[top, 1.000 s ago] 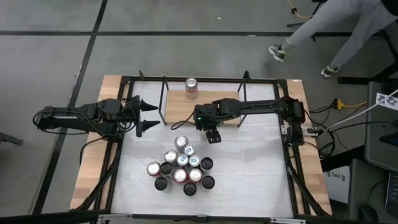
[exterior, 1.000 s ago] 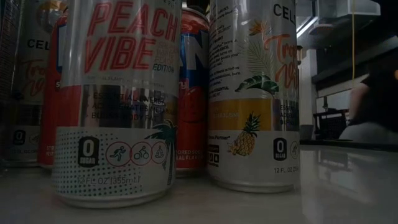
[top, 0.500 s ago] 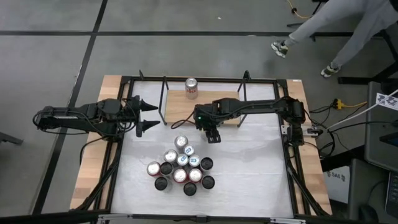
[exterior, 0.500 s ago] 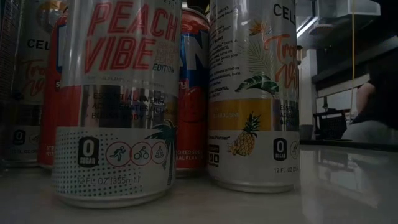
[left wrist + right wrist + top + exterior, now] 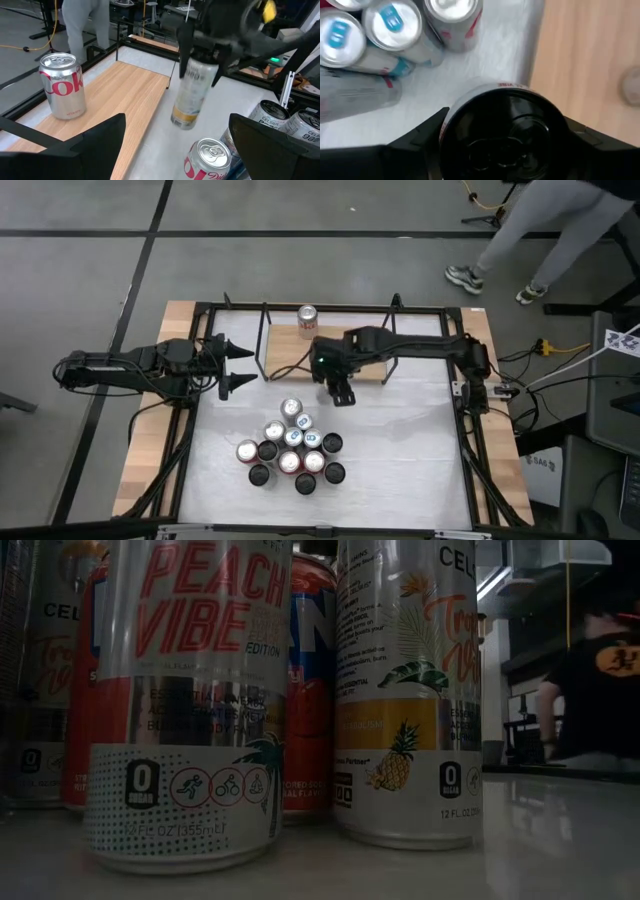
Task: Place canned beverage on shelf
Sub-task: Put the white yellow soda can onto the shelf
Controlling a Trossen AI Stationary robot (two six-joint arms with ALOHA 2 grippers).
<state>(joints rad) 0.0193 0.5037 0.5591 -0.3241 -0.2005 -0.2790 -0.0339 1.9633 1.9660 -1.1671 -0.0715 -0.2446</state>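
Note:
My right gripper (image 5: 340, 388) is shut on a white can with a yellow band (image 5: 192, 95). It holds the can just off the near edge of the shelf (image 5: 285, 350), a light-wood board with black rod uprights. The right wrist view looks down on the can's dark top (image 5: 502, 135) between the fingers. A silver and red cola can (image 5: 308, 321) stands upright on the shelf's far edge. My left gripper (image 5: 235, 367) waits open at the table's left, pointing toward the shelf. My right gripper pinches the can's upper end (image 5: 197, 65) between its two fingers (image 5: 415, 145), one on each side of the rim. The fingers come from above, slanting down. The can hangs below them, slightly tilted, its bottom clear of the white tabletop.
A cluster of several upright cans (image 5: 292, 450) stands on the white tabletop near the middle and fills the low view (image 5: 190, 700). A black frame (image 5: 470, 440) borders the table. A person (image 5: 560, 230) walks on the floor beyond the far edge.
My right gripper has risen with the can, which now hangs clear of the tabletop, and has shifted slightly toward the shelf. The person beyond the table has walked on.

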